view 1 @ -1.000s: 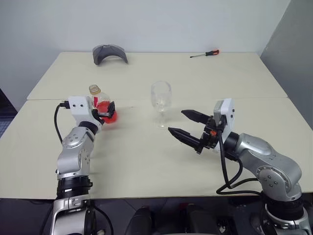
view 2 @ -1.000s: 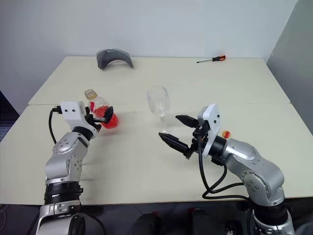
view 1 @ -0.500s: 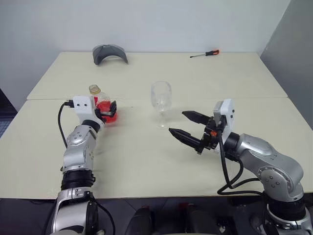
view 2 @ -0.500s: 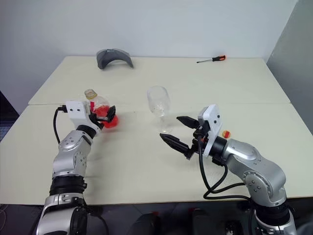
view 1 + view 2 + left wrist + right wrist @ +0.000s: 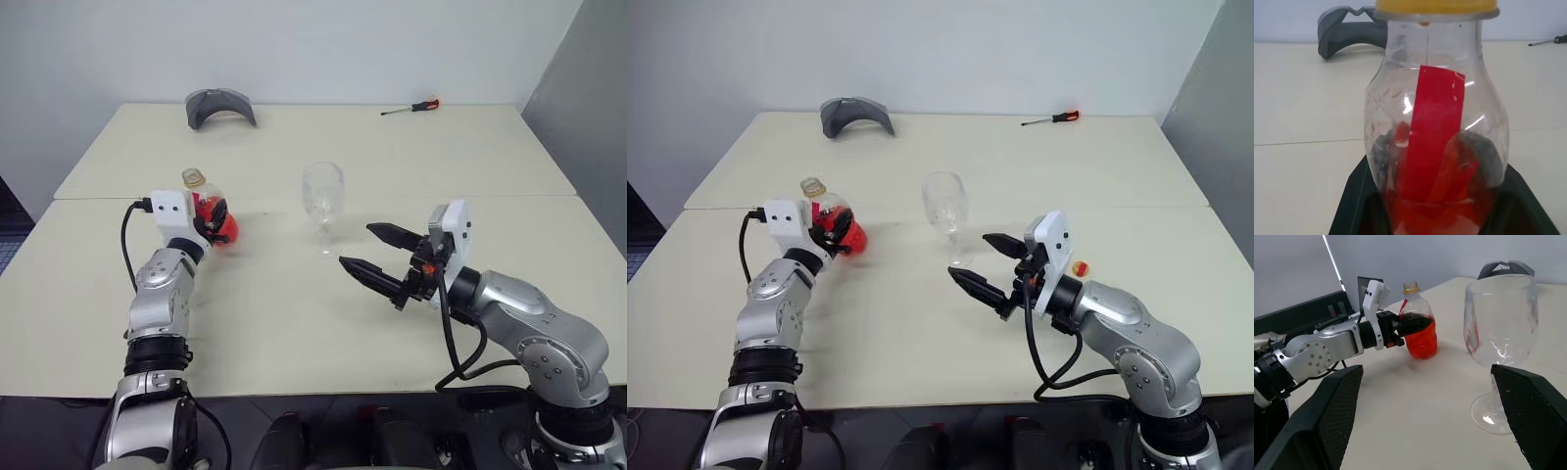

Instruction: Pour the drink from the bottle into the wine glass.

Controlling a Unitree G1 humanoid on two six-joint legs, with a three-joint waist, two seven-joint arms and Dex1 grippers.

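So the bottle (image 5: 209,210) sits left of centre in the head view, standing upright on the cream table (image 5: 294,313) with its yellow cap (image 5: 193,177) on top. The left gripper (image 5: 216,221) has its black fingers closing in around the narrow middle of the bottle, one on each side, and the wrist view backs that up: dark pads (image 5: 1476,155) right by the clear plastic on both sides of the red label strip (image 5: 1432,147). The drink (image 5: 1421,339) fills roughly the bottom half of the bottle, a red-pink pool.

The wine glass (image 5: 322,197) stands around the middle of the frame, upright on its foot, well apart from the bottle. It looks empty, though there might be a faint reddish streak on the inside wall in the right wrist view, hard to call.

The right gripper (image 5: 377,257) hangs just below and right of the glass, fingers spread wide with nothing between them, not touching the glass.

Up top there's a grey curved thing (image 5: 219,106) at the upper left edge of the table and a screwdriver (image 5: 411,108) with an orange handle toward the upper right. A small red-and-yellow bit (image 5: 1079,267) lies on the table beside the right arm.
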